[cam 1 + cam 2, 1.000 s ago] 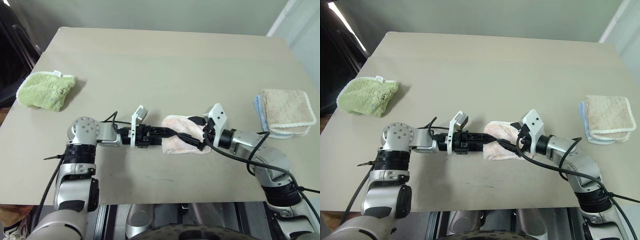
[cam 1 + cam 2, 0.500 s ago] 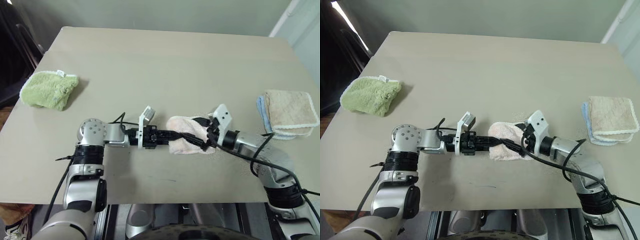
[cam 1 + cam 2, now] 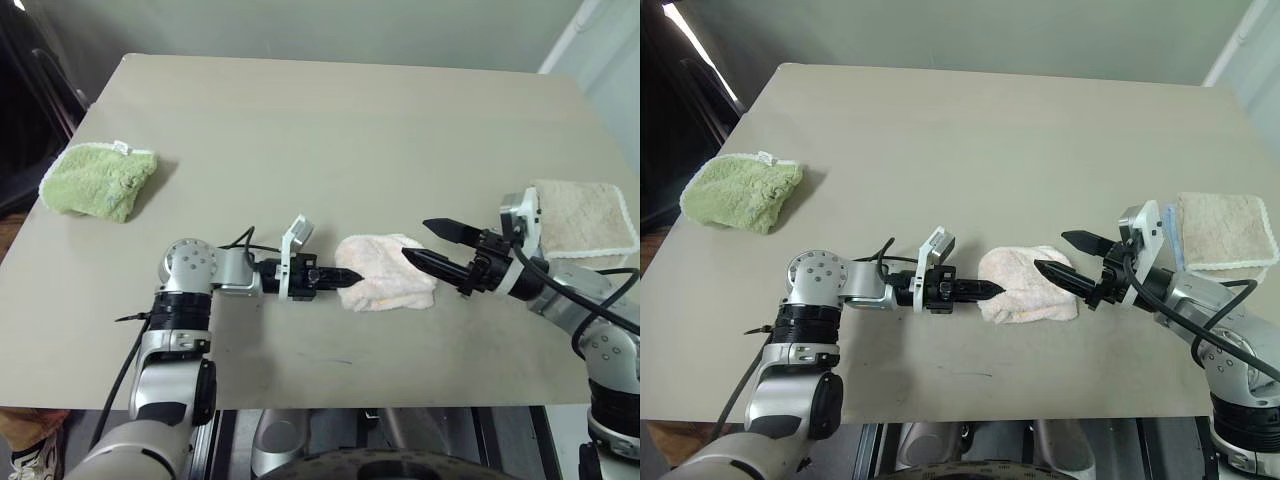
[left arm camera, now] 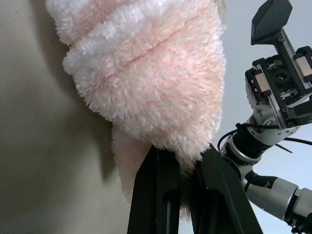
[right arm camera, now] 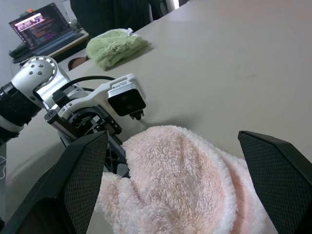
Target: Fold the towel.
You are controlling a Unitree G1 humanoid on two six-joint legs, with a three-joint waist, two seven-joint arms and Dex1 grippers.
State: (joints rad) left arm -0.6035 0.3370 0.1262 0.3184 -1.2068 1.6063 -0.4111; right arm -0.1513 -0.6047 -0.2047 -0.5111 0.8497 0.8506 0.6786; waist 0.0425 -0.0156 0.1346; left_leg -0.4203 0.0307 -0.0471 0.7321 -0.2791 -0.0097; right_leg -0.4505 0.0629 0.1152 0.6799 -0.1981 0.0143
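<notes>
Our right gripper (image 3: pixel 1072 254) just backed off the towel (image 3: pixel 1028 285), jaws apart; the fluffy pink bundle's pinched by our level left gripper (image 3: pixel 992 289).

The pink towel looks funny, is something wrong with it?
A bit. The pink towel is a puffy, uneven bundle on the table, not a flat neat fold, and one layer sticks out underneath. The left gripper is pinching its edge, while the right gripper is open beside it. Nothing looks torn or spilled.
</notes>
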